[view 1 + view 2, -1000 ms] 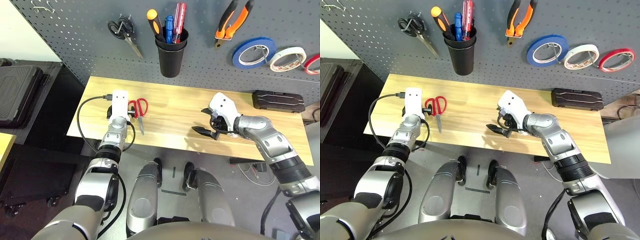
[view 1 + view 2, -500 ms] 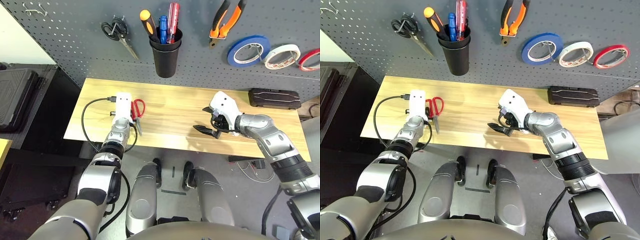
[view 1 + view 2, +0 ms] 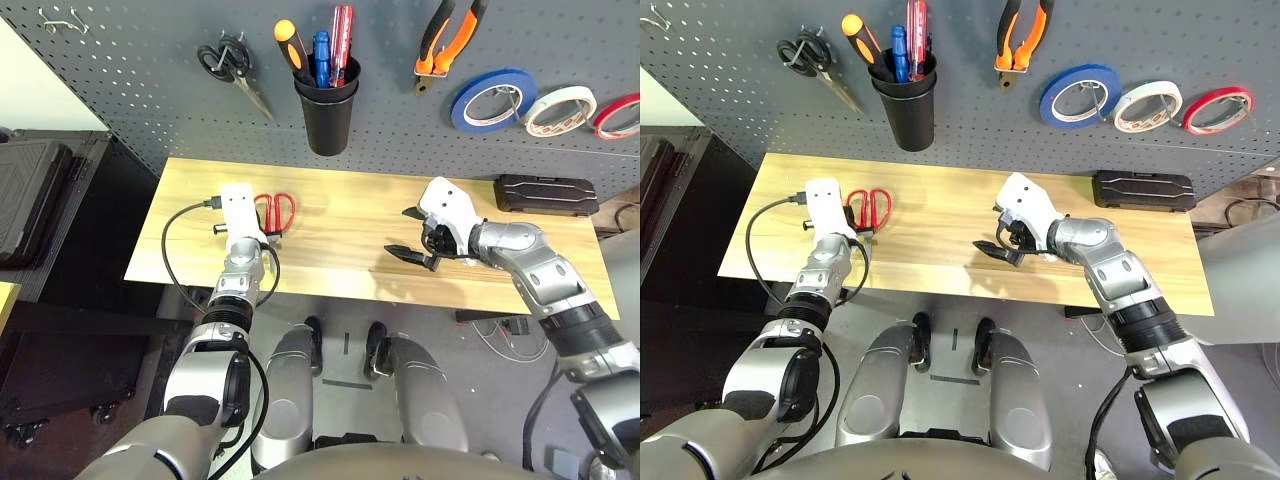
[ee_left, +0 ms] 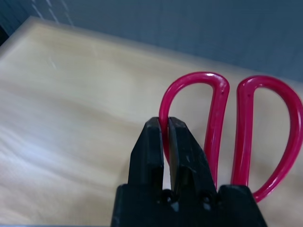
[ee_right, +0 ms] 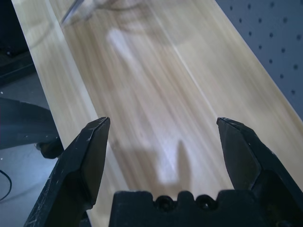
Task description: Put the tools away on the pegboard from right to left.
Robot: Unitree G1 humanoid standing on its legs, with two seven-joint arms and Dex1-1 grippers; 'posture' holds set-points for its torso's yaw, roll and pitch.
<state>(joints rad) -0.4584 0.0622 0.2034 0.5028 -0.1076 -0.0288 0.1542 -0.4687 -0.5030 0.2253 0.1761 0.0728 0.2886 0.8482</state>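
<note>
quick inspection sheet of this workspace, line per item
surface: wooden table, mostly bare
job's things: red scissors in left gripper; screwdriver in cup; pliers and white tape hung on pegboard
clutter: black case; black scissors, blue tape, red tape on pegboard
grippers: left gripper shut on a scissors handle loop; right gripper open, empty
cables: black cable at left wrist
surroundings: dark cabinet at left

Bare tabletop (image 3: 340, 235) between arms

black cup (image 3: 328, 115) on pegboard, black case (image 3: 546, 194) on wooden tabletop (image 3: 340, 230).
</note>
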